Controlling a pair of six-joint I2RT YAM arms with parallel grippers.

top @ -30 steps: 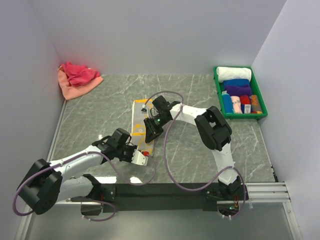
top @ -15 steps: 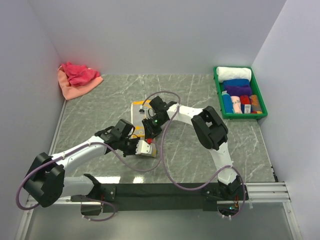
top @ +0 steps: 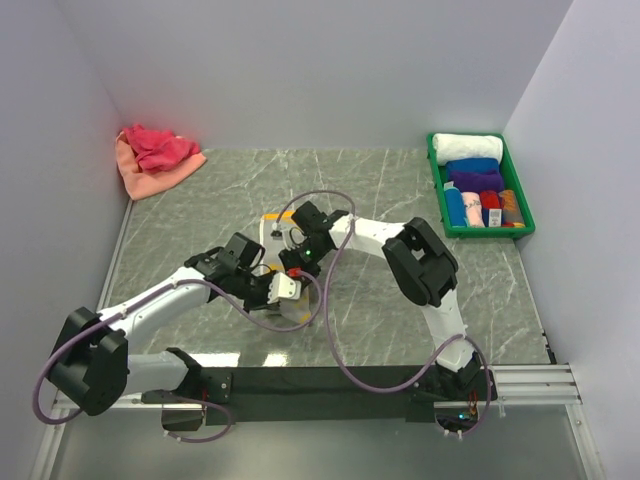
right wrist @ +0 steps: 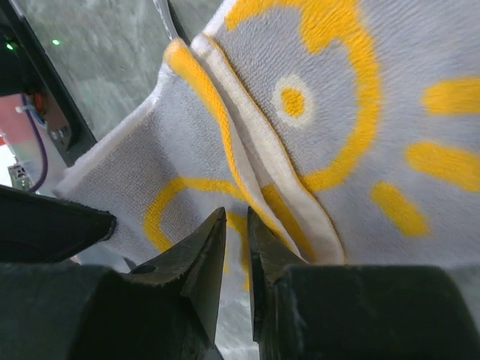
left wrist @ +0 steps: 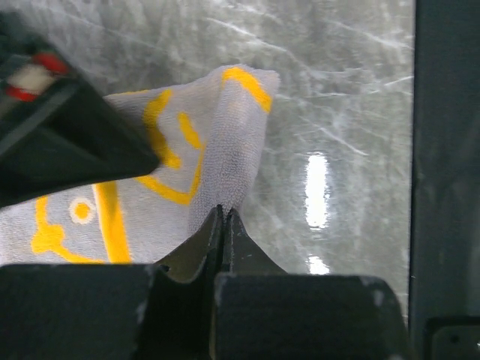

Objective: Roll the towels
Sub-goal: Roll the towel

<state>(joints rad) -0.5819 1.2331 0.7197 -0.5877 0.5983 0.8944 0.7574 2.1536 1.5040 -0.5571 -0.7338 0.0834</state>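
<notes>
Pinching yellow-patterned towel (left wrist: 225,135) in closed left tool (left wrist: 223,214), midway between worktop (top: 400,190) side edges; right tool (right wrist: 237,217) narrowly parted at same towel, grip unclear.

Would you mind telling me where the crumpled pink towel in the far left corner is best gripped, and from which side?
Probably a raised fold on top of the pink towel, from straight above: it lies bunched on the salmon towel, in the corner, with no flat edge showing.

Grey towel (right wrist: 360,135) with yellow sun pattern fills view, pale-trimmed edge folded over diagonally; right hand (right wrist: 236,225), tips a narrow slit apart against it, grip unclear; marbled worktop (right wrist: 97,67) upper left.
</notes>
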